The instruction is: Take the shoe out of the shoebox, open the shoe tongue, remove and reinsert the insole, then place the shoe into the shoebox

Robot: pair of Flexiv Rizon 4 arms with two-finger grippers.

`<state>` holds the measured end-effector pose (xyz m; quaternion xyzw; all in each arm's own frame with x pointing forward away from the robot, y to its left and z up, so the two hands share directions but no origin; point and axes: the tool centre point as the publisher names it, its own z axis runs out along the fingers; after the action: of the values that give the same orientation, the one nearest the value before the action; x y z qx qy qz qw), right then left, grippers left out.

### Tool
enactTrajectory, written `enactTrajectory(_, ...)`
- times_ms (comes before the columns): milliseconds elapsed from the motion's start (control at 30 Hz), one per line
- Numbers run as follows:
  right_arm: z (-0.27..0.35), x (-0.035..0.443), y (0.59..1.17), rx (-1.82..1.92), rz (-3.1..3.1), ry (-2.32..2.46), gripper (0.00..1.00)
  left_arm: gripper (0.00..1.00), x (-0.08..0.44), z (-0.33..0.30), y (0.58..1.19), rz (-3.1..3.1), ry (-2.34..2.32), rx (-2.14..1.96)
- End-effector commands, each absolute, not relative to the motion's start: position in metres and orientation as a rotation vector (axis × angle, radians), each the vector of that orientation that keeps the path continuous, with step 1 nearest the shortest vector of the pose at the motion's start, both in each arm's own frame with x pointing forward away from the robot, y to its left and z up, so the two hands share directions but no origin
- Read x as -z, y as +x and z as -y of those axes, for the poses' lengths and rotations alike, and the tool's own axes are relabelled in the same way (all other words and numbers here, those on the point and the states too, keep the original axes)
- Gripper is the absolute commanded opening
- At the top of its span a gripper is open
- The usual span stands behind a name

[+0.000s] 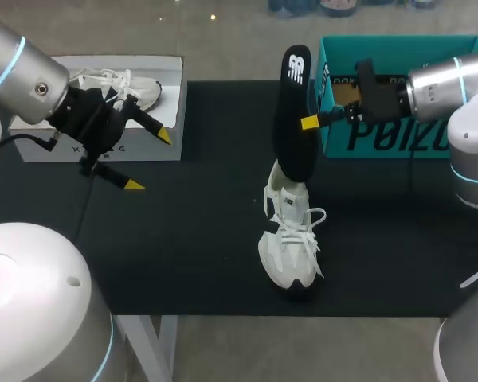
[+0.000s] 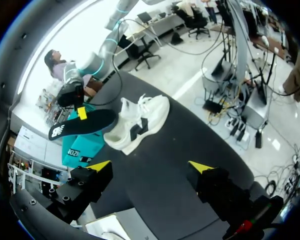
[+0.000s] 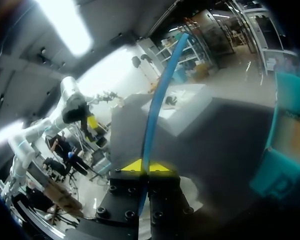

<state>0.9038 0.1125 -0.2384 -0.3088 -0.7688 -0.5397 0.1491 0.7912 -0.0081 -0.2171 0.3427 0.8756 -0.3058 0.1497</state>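
Insole (image 1: 293, 111) is clamped in the right gripper (image 1: 310, 122), stood near-upright, lower end in the shoe (image 1: 291, 243) collar on the mat (image 1: 183, 239). It's best slid along its own length, collar unsnagged. Shoe's long axis is run near-far, toe toward the robot. Left gripper (image 1: 150, 161) is held apart, empty.

A white logo sits on the black insole (image 1: 293, 111), and large dark lettering, partly hidden, runs along the teal shoebox (image 1: 382, 142).

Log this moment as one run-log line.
right gripper: shut on insole | insole: lower end at shoe opening | shoe: on mat, not boxed | left gripper: open, empty, beside white box
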Motion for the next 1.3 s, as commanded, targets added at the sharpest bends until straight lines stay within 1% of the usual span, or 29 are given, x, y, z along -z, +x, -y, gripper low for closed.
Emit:
enactTrajectory(33, -0.119, 0.255, 0.919, 1.551, 2.208, -0.872, 0.00, 1.00, 0.217, 0.008, 0.791, -2.519, 0.985, 0.872)
enactTrajectory(233, -0.117, 0.273, 0.930, 1.548, 2.201, -0.877, 0.00, 1.00, 0.217, 0.008, 0.791, -2.519, 0.985, 0.872)
enactTrajectory(500, -0.118, 0.286, 0.929, 1.553, 2.174, -0.894, 0.00, 1.00, 0.217, 0.008, 0.791, -2.519, 0.985, 0.872)
enactTrajectory(1300, -0.126, 0.319, 0.871, 1.499, 2.166, -0.893, 0.00, 1.00, 0.217, 0.008, 0.791, -2.519, 0.985, 0.872)
